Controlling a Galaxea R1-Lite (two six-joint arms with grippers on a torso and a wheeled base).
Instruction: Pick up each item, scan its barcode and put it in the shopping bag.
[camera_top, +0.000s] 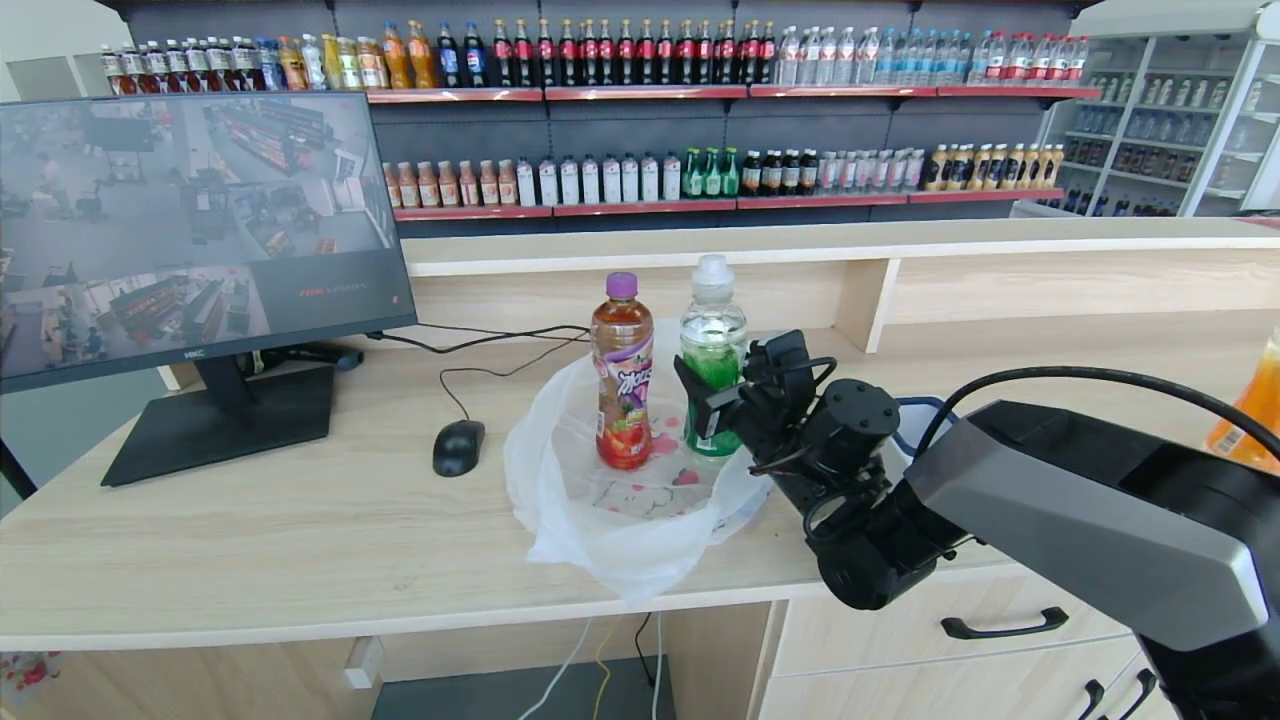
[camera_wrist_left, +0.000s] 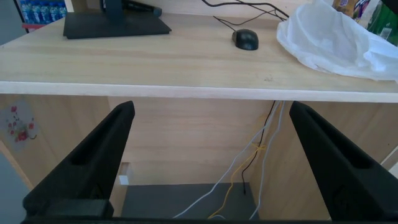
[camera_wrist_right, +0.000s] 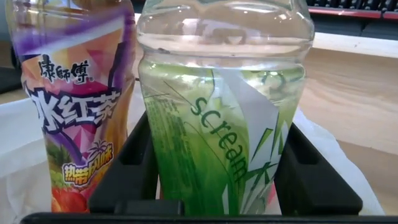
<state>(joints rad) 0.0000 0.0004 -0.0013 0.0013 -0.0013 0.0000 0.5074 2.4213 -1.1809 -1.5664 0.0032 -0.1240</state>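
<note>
The tea bottle (camera_top: 622, 380) is bagged. The right end effector (camera_top: 730, 385) pinches the green bottle (camera_top: 712, 345) in the shopping bag (camera_top: 600, 530); the left end effector (camera_wrist_left: 211, 112) is spread. An orange bottle (camera_top: 1250, 410) waits.

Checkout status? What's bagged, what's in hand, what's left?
Done: the purple-capped tea bottle stands upright in the spread-open shopping bag. In hand: the right gripper is around the green bottle, which also stands in the bag; gripped or released is unclear. Left: an orange bottle far to the robot's right looks unbagged. Scanning can't be judged. The left gripper is open below the counter edge.
</note>
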